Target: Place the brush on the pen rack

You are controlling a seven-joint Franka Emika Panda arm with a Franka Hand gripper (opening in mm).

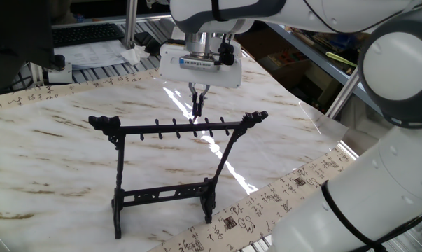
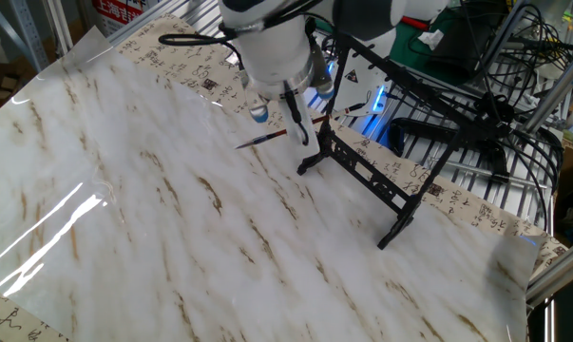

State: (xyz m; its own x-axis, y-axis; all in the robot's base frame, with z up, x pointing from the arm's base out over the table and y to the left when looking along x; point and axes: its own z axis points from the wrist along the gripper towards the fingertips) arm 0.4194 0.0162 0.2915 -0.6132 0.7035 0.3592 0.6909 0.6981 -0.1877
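The black pen rack [image 1: 176, 129] stands on the marble table, with its top bar of pegs running left to right; in the other fixed view it [image 2: 367, 173] stands near the far table edge. My gripper [image 1: 197, 106] hangs fingers-down just behind the middle of the top bar. It is shut on the thin reddish-brown brush [image 2: 262, 141], which sticks out level to the left of the fingers [image 2: 298, 122], above the table. In the first fixed view the brush shows only as a dark sliver between the fingers.
Strips of calligraphy paper [image 1: 294, 183] line the table edges. A keyboard [image 1: 85, 33] and papers lie at the back left. Cables and a dark metal frame [image 2: 476, 104] crowd the space behind the rack. A clear sheet [image 2: 39, 228] covers part of the marble.
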